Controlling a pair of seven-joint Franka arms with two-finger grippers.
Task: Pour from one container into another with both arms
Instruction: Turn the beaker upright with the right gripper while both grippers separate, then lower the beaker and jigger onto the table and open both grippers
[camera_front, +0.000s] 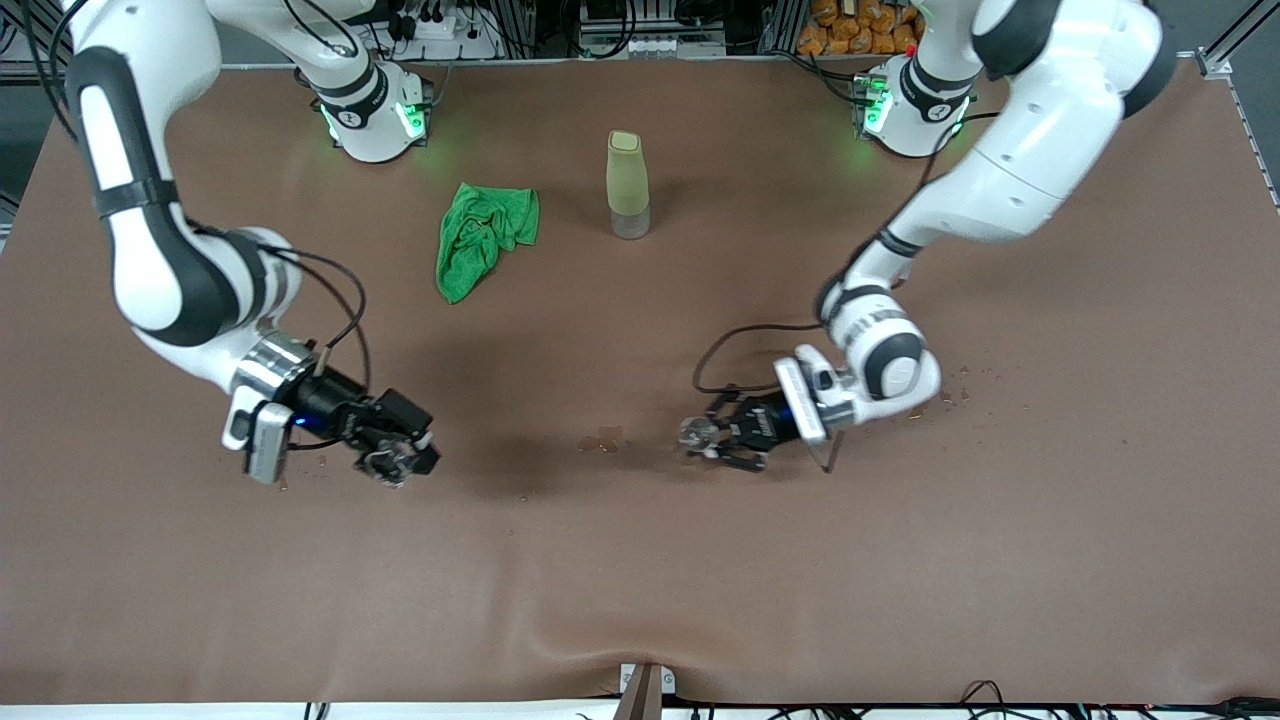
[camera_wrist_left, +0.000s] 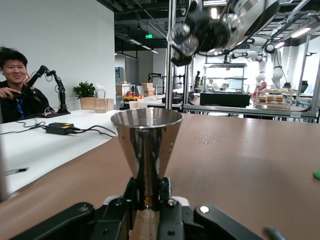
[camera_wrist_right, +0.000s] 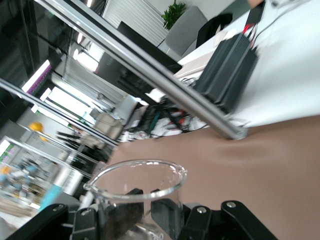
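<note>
Right gripper (camera_front: 400, 455), lower left of the front frame, clamps the glass cup (camera_wrist_right: 137, 192). Left gripper (camera_front: 722, 435), low right of centre, grips the silver cup (camera_wrist_left: 146, 145) by its narrow waist, upright above the table. Cups are well apart. Risk: a tilt before the rims line up would spill onto the table (camera_front: 640, 580), and that thin grip could let it twist

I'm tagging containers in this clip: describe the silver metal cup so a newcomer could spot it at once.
Start at the left arm, whose base stands at the table's left-arm end, and follow it down to the left gripper, shut on the silver metal cup. It stands upright, a shiny cone tapering to a narrow waist, unlike the see-through glass cup in the right gripper or the tall olive-green bottle.
</note>
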